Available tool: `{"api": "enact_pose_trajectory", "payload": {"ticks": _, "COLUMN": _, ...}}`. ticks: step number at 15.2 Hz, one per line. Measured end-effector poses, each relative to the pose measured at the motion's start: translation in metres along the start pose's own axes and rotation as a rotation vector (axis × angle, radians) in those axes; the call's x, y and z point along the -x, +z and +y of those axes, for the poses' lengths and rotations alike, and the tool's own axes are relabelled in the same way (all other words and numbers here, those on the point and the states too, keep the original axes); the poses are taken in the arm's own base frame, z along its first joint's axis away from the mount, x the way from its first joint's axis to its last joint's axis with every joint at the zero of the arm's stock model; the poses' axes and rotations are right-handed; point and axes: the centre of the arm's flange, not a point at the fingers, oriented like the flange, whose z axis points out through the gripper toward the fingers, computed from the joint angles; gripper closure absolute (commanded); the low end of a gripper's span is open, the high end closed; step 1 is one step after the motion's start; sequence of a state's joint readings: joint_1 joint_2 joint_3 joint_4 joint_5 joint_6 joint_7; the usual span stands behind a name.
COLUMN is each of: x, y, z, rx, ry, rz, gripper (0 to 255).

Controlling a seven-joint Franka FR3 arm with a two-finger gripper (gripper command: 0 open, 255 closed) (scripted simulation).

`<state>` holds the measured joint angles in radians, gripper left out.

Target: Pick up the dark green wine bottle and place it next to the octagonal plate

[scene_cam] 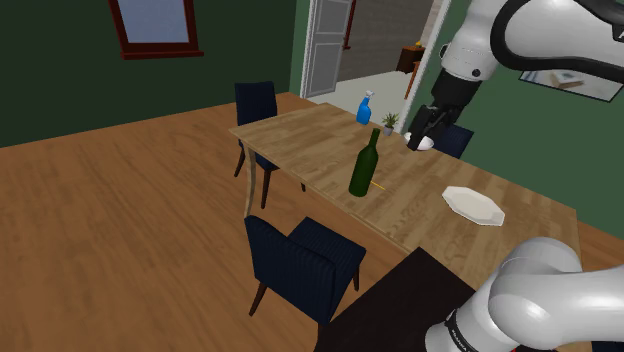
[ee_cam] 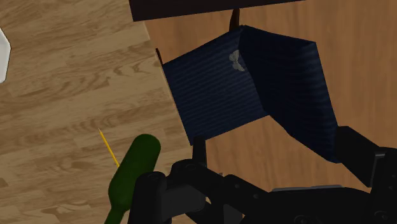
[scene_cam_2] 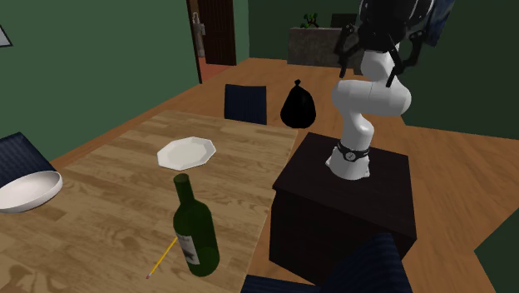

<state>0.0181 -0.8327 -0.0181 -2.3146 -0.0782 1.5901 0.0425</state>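
Shoulder view: a dark green wine bottle (scene_cam: pixel 365 162) upright on a long light-wood table (scene_cam: pixel 300 135), about midway along it and close to the near edge. Flat on the boards just beside the bottle's foot, a thin yellow pencil (scene_cam: pixel 378 186). On the same table, to the shoulder view's right of the bottle and well apart from it, a white octagonal plate (scene_cam: pixel 473 205). Behind the bottle, towards the far edge, a blue spray bottle (scene_cam: pixel 364 108) and a small potted plant (scene_cam: pixel 389 122). At the near side, a dark blue ribbed chair (scene_cam: pixel 300 262); at the far corner, a second dark blue chair (scene_cam: pixel 258 100).

High over the table's near edge, up and to the shoulder view's right of the bottle, the all-black two-finger gripper (scene_cam: pixel 420 138), touching nothing. Fingers spread apart, nothing between them.

Second exterior view: bottle nearest the camera, with a pale label (scene_cam_2: pixel 188 245) on its lower body and the pencil at its base. Plate beyond it on bare wood. At the second exterior view's left edge, a white shallow bowl (scene_cam_2: pixel 29 191). Past the table, on the wooden floor (scene_cam_2: pixel 466 166) and near the dark box stand (scene_cam_2: pixel 349 200), a black knotted bag (scene_cam_2: pixel 298 106).

Wrist view: bottle seen from above on the table below, well clear of the fingers, with the ribbed chair off the table's edge.
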Motion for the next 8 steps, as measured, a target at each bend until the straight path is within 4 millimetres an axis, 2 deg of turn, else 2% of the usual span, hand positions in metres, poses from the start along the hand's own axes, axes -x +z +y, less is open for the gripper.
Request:
{"api": "enact_pose_trajectory", "payload": {"ticks": 2, "x": -0.004, "y": 0.003, "z": 0.005, "rx": -0.001, "ry": -0.001, "rz": 0.000, "gripper": 0}}
{"api": "enact_pose_trajectory", "payload": {"ticks": 8, "x": -0.050, "y": 0.034, "z": 0.047, "rx": -0.012, "ry": -0.009, "rz": -0.002, "gripper": 0}}
